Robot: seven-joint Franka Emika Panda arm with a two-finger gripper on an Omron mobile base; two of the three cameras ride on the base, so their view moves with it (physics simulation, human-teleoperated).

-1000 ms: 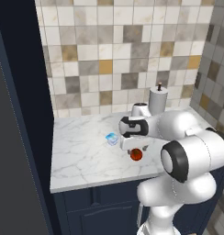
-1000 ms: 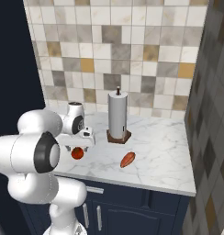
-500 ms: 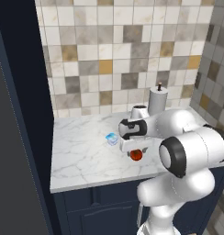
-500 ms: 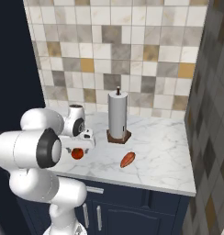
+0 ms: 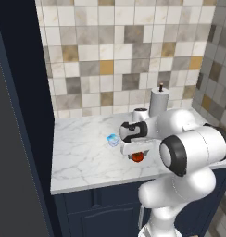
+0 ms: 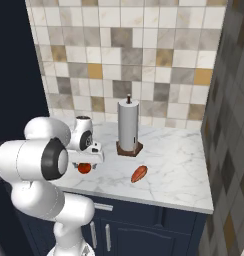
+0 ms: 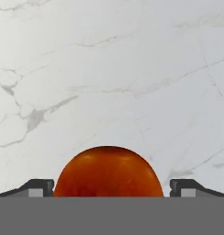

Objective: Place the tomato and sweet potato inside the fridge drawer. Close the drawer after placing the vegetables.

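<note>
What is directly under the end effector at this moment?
The tomato sits on the marble counter under the open end effector, between its fingertips. The tomato's top is partly covered, but its lower part can be seen resting on the counter.

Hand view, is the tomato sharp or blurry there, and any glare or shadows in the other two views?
Hand view: the tomato is soft-edged and slightly blurred, cut off at the bottom, between the open gripper fingertips; the marble counter is evenly lit, no glare. Left base view: flat lighting, dark panel at left. Right base view: only a faint shadow under the sweet potato.
</note>
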